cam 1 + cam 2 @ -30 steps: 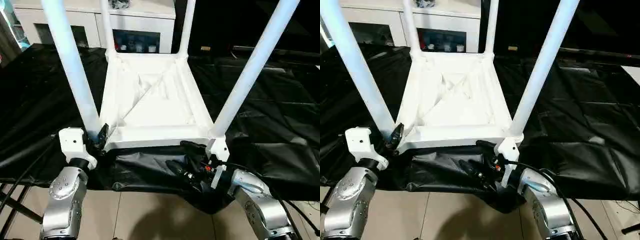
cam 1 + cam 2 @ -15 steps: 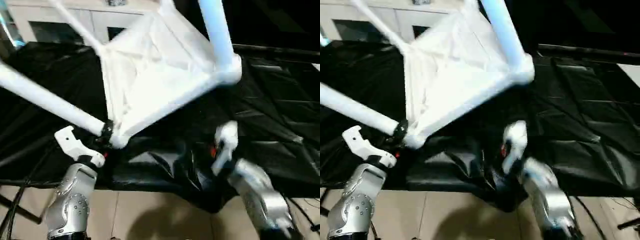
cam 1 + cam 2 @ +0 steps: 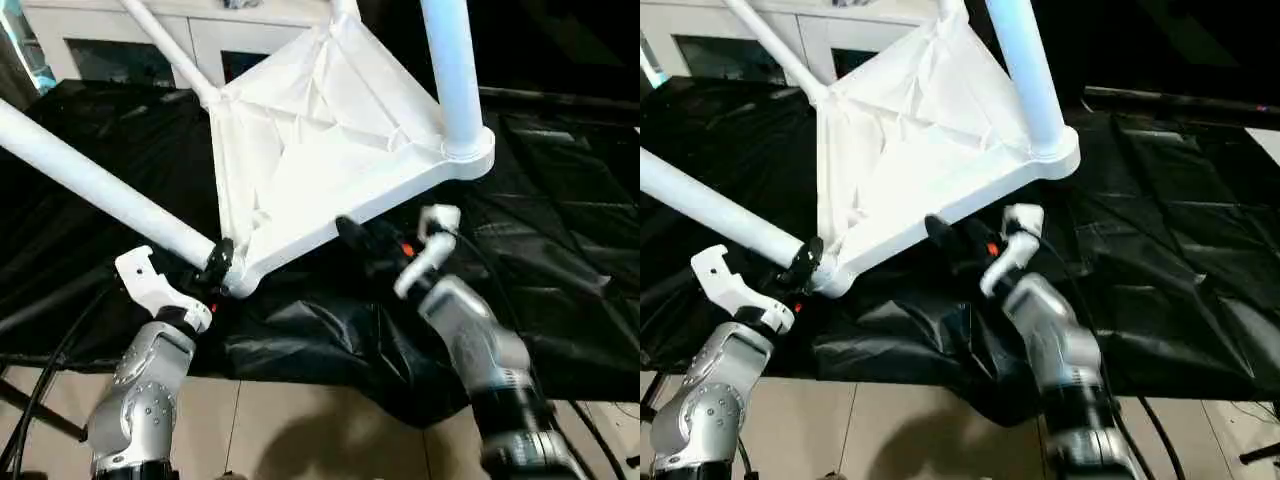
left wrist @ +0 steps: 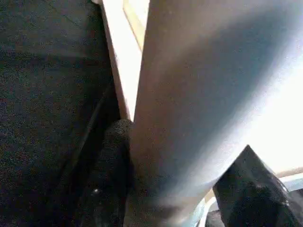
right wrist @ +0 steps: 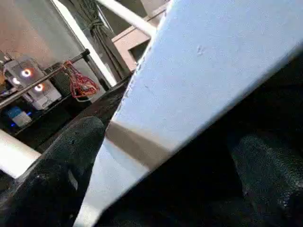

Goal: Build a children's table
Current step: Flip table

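Observation:
The white children's table is upside down and tipped toward my left, its ribbed underside facing me, resting near its near-left corner. All legs are in their sockets: the near-left leg slants left and the near-right leg rises out of the picture. My left gripper is shut on the near-left leg just above its socket. In the left wrist view the leg sits between the black fingers. My right gripper is open around the raised near rim, and that rim runs between its fingers.
A black cloth covers the work surface and hangs crumpled over the front edge. A white cabinet with glass doors stands behind. Tiled floor lies below, with cables at the left.
The table lay flat upside down; now its right side is lifted and it leans left. My right gripper rose along the near rim. The left gripper stayed at the near-left leg.

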Controlling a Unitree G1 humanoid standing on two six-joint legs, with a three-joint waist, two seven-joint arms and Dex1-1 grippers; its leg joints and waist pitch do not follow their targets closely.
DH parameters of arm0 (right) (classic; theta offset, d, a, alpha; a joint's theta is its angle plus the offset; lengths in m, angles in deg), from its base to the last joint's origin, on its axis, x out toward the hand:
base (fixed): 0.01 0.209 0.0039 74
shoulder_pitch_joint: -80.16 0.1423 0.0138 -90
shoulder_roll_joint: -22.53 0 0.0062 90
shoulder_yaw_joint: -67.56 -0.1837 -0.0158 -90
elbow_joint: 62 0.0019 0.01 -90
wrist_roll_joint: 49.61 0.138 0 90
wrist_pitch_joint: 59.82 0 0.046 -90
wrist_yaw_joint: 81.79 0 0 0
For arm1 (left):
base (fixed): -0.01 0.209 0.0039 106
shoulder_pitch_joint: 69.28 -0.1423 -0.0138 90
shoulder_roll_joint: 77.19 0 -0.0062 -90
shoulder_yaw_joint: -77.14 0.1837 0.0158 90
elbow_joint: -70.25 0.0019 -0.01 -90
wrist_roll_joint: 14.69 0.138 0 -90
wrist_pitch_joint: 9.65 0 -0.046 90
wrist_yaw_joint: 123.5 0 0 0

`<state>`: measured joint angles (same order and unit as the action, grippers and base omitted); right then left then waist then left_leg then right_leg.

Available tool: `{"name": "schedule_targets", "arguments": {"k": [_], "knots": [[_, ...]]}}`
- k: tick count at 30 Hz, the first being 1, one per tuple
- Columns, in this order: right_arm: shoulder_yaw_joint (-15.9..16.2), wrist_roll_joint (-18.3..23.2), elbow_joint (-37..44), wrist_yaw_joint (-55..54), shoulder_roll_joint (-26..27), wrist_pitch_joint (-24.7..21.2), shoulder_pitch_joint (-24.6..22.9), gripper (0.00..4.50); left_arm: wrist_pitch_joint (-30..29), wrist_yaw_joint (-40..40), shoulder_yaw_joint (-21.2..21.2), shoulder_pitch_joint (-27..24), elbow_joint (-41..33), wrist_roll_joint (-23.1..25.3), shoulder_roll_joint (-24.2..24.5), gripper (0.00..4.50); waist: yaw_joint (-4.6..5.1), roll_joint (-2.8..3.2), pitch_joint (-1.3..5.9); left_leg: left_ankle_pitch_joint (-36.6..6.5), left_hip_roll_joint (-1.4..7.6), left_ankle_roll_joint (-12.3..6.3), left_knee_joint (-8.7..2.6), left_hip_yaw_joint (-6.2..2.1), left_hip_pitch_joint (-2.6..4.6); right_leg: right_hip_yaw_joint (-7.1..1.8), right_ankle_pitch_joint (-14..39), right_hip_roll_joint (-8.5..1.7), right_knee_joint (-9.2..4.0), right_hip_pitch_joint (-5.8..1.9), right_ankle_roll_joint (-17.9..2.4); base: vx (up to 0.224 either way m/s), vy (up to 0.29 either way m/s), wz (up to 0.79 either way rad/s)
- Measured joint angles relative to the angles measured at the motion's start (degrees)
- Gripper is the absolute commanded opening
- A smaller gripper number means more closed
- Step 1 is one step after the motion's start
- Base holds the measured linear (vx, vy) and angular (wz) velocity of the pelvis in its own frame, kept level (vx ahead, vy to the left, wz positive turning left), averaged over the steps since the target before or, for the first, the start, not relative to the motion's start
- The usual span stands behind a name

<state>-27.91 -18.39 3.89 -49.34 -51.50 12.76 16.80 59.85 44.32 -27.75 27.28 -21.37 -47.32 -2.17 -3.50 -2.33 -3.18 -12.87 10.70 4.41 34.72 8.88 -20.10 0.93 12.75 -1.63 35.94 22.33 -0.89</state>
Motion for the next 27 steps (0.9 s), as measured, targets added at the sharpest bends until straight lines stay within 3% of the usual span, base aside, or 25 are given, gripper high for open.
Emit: {"name": "schedule_targets", "arguments": {"k": [9, 18, 27], "knots": [[-9.3, 7.9, -9.1, -0.2, 2.2, -1.3, 8.5, 4.5, -0.3, -0.6, 1.5, 0.3, 0.0, 1.5, 0.9, 2.14, -0.18, 0.0, 0.0, 0.0, 0.16, -0.04, 0.05, 0.31, -0.09, -0.02, 0.0, -0.02, 0.1, 0.16, 0.0, 0.0, 0.0, 0.0], [-12.4, 9.7, -15.0, -0.1, 1.4, -3.8, 9.7, 4.1, 1.1, -3.5, 5.5, -0.2, -0.9, 6.6, 3.5, 2.14, -0.17, 0.0, 0.0, 0.1, 0.24, -0.12, 0.1, 0.5, -0.45, -0.03, 0.0, -0.02, 0.27, 0.65, 0.0, 0.0, 0.0, 0.0], [-14.6, 10.3, -16.4, 0.0, 1.2, -4.6, 9.8, 3.27, 2.4, -6.5, 7.3, -0.3, -1.1, 7.6, 4.4, 2.14, -0.2, 0.1, -0.03, 0.1, 0.28, -0.14, 0.16, 0.68, -0.51, -0.03, 0.0, -0.02, 0.35, 0.75, 0.0, 0.0, 0.0, 0.0]]}}
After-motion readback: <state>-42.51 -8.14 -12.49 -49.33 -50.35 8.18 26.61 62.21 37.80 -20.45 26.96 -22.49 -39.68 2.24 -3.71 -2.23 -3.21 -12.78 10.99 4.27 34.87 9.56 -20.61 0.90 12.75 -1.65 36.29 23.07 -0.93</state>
